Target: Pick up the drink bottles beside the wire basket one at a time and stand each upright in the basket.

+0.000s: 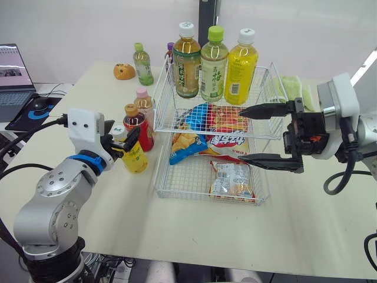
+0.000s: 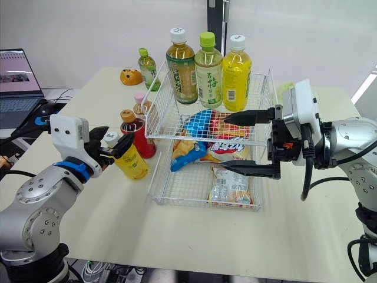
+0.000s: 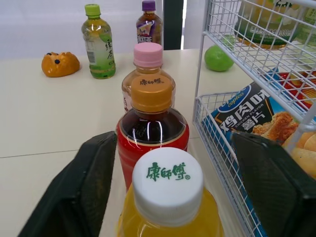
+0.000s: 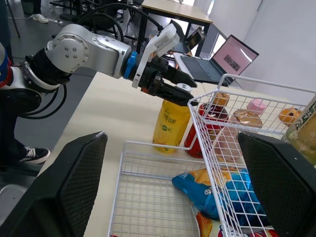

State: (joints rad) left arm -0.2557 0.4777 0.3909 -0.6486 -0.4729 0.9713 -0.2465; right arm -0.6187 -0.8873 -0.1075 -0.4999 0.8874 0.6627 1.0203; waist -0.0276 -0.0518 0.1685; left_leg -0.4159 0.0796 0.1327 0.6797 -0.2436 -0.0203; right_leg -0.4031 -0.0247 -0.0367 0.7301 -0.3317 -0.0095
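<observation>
Yellow drink bottle (image 1: 134, 156) stands upright on the worktop (image 1: 88, 94), just beside the wire basket (image 1: 182, 177). In the head view we note the left pincer (image 1: 125, 143) at its cap (image 3: 168, 182). The right pincer (image 1: 242, 134) sits at the basket's right side, spread wide and empty. Three bottles (image 1: 213, 59) stand in the upper tier.

Left wrist view: the fingers (image 3: 79, 192) straddle the cap with gaps on both sides, gripping nothing.

Right wrist view: we see the yellow bottle outside the basket wall.
</observation>
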